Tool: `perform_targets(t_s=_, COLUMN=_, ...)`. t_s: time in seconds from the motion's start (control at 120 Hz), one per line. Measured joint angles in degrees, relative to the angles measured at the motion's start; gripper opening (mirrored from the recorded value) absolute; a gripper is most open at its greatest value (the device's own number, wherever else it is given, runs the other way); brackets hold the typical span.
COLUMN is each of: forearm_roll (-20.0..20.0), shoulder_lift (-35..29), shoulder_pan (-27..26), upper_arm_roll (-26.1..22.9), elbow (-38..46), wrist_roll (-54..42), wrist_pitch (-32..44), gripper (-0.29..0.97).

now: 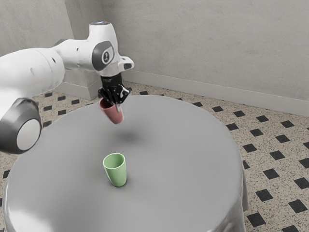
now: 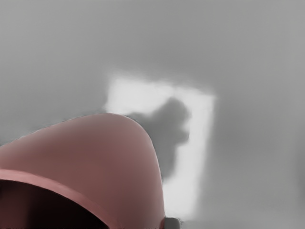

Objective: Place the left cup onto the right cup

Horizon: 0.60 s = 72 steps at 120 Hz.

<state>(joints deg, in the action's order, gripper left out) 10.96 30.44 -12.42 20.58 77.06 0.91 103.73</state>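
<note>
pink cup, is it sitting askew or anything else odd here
The pink cup hangs tilted in the gripper above the table, its base pointing down toward the exterior view's right. That looks like the grasp, not damage. The green cup stands upright on the table, and nothing is spilled.

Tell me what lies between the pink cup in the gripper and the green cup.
Nothing stands there. The exterior view shows bare grey table with a faint shadow between pink cup and green cup.

light: soft; shadow: faint, on table (image 1: 193,154) beneath pink cup (image 1: 112,112); glare: bright patch, wrist view
</note>
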Motion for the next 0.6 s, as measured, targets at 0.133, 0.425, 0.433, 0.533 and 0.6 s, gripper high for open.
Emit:
perform_targets(t_s=0.133, forearm_roll=-0.19, shoulder_lift=-7.77, shoulder_pan=-2.66, upper_arm_roll=-0.54, elbow=5.29, wrist_roll=2.25, wrist_pitch=-6.80, gripper=-0.10)
perform_targets(t_s=0.425, forearm_roll=-3.90, shoulder_lift=-14.33, shoulder_pan=-6.26, upper_arm_roll=-2.72, elbow=14.38, wrist_roll=8.81, wrist_pitch=-15.51, gripper=-0.10)
perform_targets(t_s=0.433, forearm_roll=-4.01, shoulder_lift=-14.29, shoulder_pan=-6.34, upper_arm_roll=-2.72, elbow=14.47, wrist_roll=8.98, wrist_pitch=-15.56, gripper=-0.10)
perform_targets(t_s=0.533, forearm_roll=-5.08, shoulder_lift=-13.76, shoulder_pan=-6.92, upper_arm_roll=-3.08, elbow=15.17, wrist_roll=10.88, wrist_pitch=-15.41, gripper=-0.10)
perform_targets(t_s=0.6, forearm_roll=-5.66, shoulder_lift=-13.45, shoulder_pan=-7.08, upper_arm_roll=-3.62, elbow=15.54, wrist_roll=12.05, wrist_pitch=-14.65, gripper=-0.10)
